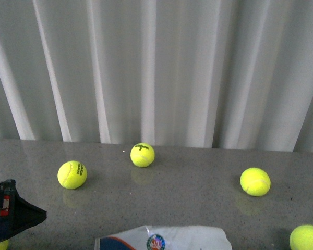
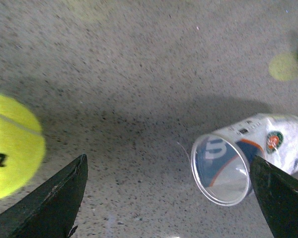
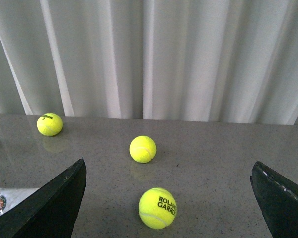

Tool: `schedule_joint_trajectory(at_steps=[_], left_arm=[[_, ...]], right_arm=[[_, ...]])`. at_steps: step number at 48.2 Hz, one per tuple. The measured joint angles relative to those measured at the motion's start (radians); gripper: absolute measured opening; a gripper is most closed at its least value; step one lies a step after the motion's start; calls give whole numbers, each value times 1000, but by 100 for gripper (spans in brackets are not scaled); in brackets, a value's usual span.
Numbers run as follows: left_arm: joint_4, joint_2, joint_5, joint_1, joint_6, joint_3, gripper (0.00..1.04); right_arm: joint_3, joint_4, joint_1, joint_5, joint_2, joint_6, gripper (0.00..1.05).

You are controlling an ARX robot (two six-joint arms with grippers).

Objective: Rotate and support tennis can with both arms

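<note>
The tennis can [image 1: 164, 239] lies on its side at the near edge of the grey table, with its navy-white-orange label and round red emblem showing. In the left wrist view the can [image 2: 268, 141] points its clear round end toward the camera, close to one finger of my open left gripper [image 2: 169, 183]. The gripper's black body [image 1: 10, 213] shows at the lower left of the front view, left of the can. My right gripper [image 3: 168, 173] is open and empty. A corner of the can [image 3: 5, 198] shows by one of its fingers. The right arm is out of the front view.
Several yellow tennis balls lie on the table: one at left [image 1: 72, 174], one at the back middle [image 1: 142, 154], one at right [image 1: 255, 181], one at the near right [image 1: 307, 237]. A ball [image 2: 12, 146] lies near my left gripper. A white curtain [image 1: 156, 67] hangs behind.
</note>
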Motion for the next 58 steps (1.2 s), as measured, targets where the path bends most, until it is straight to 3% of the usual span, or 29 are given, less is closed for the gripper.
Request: schedule_joint_trajectory(at_steps=[14, 39, 58], left_arm=[[-5, 112, 177, -65, -14, 55, 98], [39, 264, 255, -223, -95, 124, 98], [180, 374, 287, -270, -224, 151, 98]], right_arm=[[0, 0, 0, 0, 0, 0, 98], [0, 0, 0, 0, 0, 0, 98], [0, 0, 0, 0, 0, 0, 98]])
